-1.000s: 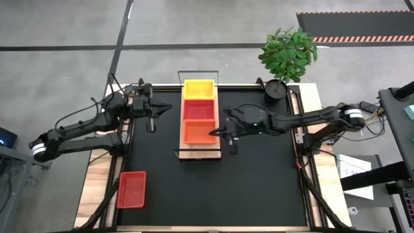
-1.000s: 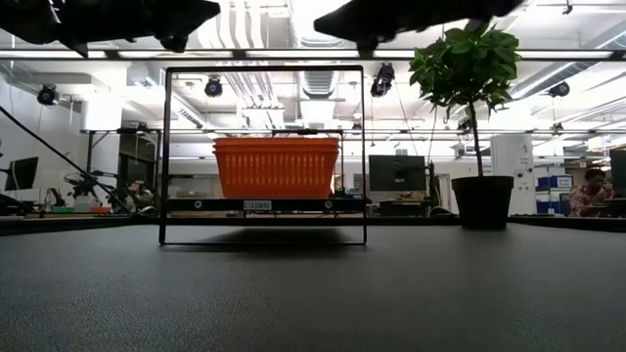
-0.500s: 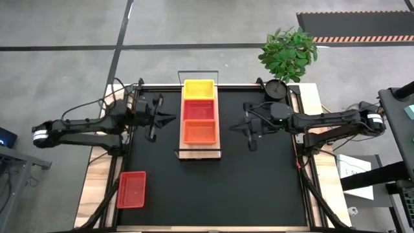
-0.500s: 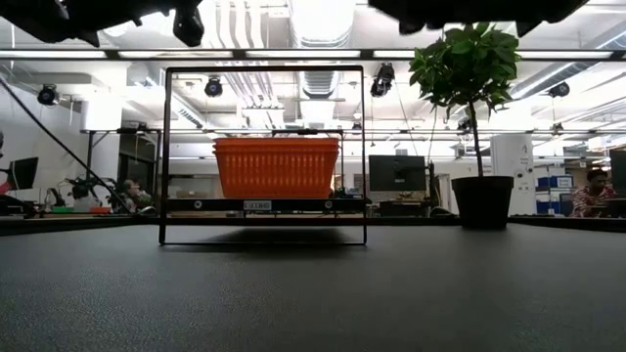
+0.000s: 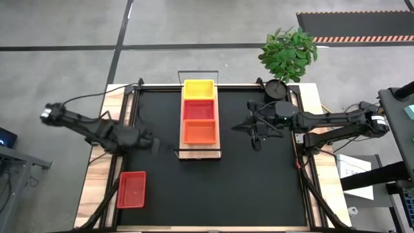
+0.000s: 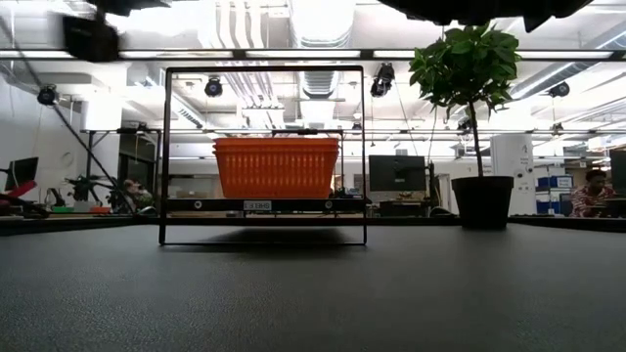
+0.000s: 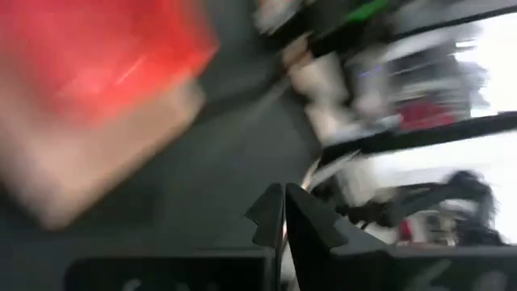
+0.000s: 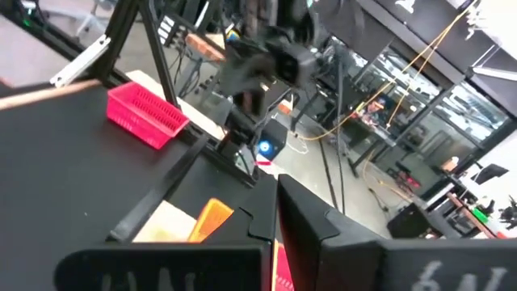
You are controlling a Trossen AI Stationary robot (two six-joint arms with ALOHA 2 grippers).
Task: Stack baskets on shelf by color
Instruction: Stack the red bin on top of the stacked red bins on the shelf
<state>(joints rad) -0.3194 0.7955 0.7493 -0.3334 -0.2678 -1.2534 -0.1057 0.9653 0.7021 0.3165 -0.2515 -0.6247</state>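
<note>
On the light-wood shelf [image 5: 199,153] in the middle of the black mat sit a yellow basket [image 5: 198,88], a red one [image 5: 198,109] and an orange one [image 5: 199,132] in a row. The low view shows the orange basket [image 6: 276,166] between the wire rails. Another red basket [image 5: 131,189] lies at the table's near left corner, on the mat beside the wooden edge. My left gripper [image 5: 165,147] hovers shut just left of the shelf's near end; its wrist view is blurred. My right gripper [image 5: 240,128] is shut, in the air right of the shelf.
A potted plant [image 5: 284,58] stands at the far right corner of the table. The shelf's wire rails [image 6: 264,68] rise at both short ends. Bare black mat [image 5: 213,194] stretches between the shelf and the near edge.
My left arm has swung fast toward the near edge, taking its gripper from beside the shelf's far half to beside its near end. My right gripper has drawn back from the orange basket toward the table's right. The baskets have stayed in place.
</note>
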